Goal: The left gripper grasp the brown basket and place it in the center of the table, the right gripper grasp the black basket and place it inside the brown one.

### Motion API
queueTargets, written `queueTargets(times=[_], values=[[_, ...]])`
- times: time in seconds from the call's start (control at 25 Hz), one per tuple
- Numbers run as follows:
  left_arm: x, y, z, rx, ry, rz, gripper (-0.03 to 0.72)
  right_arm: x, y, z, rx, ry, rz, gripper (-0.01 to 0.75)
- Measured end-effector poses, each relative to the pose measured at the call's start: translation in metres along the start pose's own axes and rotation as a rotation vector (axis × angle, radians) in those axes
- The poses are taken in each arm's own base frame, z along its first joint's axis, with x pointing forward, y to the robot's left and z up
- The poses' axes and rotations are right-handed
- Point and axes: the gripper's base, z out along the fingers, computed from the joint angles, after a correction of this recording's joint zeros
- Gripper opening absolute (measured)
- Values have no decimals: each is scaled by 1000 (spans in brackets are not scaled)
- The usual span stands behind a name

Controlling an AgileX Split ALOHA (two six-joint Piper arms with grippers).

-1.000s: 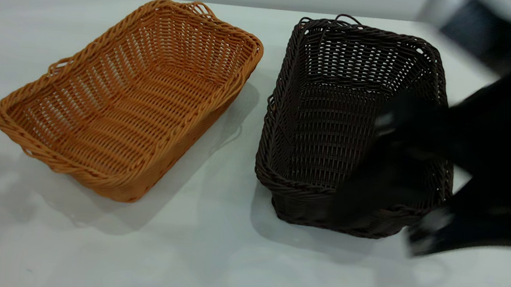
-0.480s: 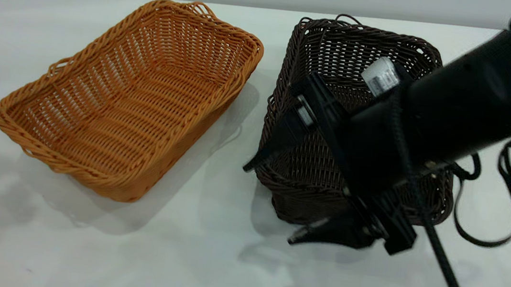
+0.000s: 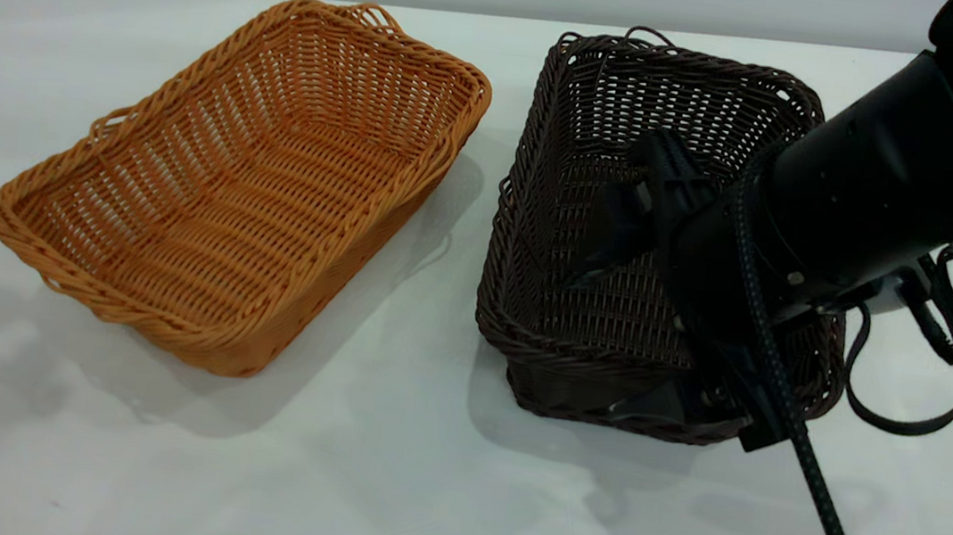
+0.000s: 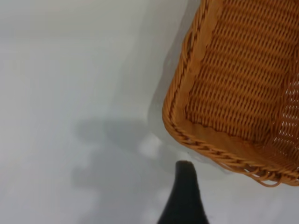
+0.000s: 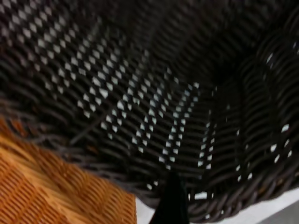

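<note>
Right pincer: the right gripper [image 3: 634, 339] hangs over the near end of the black basket [image 3: 571, 224]. Its jaws are spread apart, one finger inside above the woven floor, the other outside, down by the near wall. The near rim runs between them, not yet pinched as far as I can tell.

Left pincer: the left gripper [image 4: 183, 196] shows only in its own wrist view, as one dark finger high over the table [image 3: 379, 490], just off a corner of the brown basket [image 3: 253, 179]. Whether it is spread or closed, I cannot tell. It holds nothing.

Brown basket: off to the side of the right pincer, beyond the black basket's far long wall, near it but apart. It does not look centred on the table yet.

Contents: both baskets look empty; only bare weave shows inside each.

Risk, order: the black basket has nowhere to go until the brown one is placed; lifting it now would likely mean waiting in the air or crossing the other arm.

Risk, grip: a pinch on one short wall may let the basket tip and swing, and the weave could slip.

Risk, snag: the loose strap [image 3: 951, 357] and braided cable [image 3: 826, 505] trail beside the rim and might catch a loop handle.
</note>
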Motion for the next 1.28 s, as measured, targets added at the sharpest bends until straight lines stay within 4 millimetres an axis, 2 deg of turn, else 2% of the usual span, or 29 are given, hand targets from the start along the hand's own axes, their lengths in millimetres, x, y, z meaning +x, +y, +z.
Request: queueTargets(times=[0.24, 0.44, 0.72, 0.88, 1.0, 1.28], values=[[-16, 0, 19, 24, 48, -26, 544, 0, -9, 14, 52, -31, 60, 589], [-32, 0, 24, 32, 50, -15, 545, 0, -10, 29, 76, -85, 114, 570], [-34, 1, 39, 34, 98, -4, 545, -12, -10, 31, 66, -211, 231, 554], [-38, 4, 67, 32, 136, 7, 545, -14, -3, 41, 58, -225, 241, 553], [-46, 7, 99, 34, 181, 58, 545, -12, 5, 46, 43, -210, 240, 553], [-84, 13, 164, 32, 178, 104, 545, -12, 11, 47, 29, -210, 227, 553]])
